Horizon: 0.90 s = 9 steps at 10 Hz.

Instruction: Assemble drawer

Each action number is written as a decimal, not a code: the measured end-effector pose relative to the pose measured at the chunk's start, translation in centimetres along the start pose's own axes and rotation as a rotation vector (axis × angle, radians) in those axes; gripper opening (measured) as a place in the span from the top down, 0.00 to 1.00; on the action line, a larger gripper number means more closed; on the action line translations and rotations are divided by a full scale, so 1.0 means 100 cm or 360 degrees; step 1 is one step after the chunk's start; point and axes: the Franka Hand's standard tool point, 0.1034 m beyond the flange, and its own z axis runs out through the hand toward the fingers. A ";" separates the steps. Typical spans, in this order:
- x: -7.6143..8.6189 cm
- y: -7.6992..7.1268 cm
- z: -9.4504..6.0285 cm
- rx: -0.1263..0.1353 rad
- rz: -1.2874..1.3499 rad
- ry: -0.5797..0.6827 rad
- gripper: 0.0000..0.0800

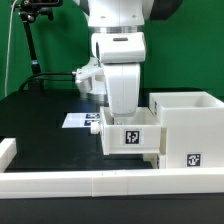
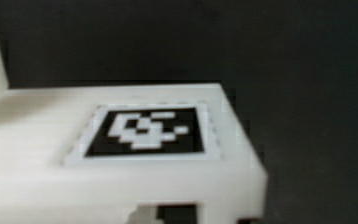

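Observation:
A small white drawer box (image 1: 130,138) with a marker tag on its front stands against the left side of the larger open white drawer housing (image 1: 188,125), right of centre in the exterior view. My gripper (image 1: 122,118) comes straight down on the small box. Its fingers are hidden behind the box's wall, and it looks shut on that wall. In the wrist view the same box (image 2: 87,165) shows very close at the lower left, with a tag (image 2: 149,130) on its face. A dark notch shows at its lower edge.
The marker board (image 1: 78,120) lies on the black table behind and left of the small box. A white rail (image 1: 100,184) runs along the front edge, with a white block (image 1: 8,150) at the left. A black stand (image 1: 34,35) rises at the back left.

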 end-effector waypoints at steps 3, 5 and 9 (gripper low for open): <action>0.002 0.000 0.006 -0.0023 0.0032 0.0005 0.95; 0.005 0.000 0.008 -0.0038 0.0073 0.0008 0.95; 0.007 -0.002 0.009 -0.0030 0.0172 -0.0012 0.95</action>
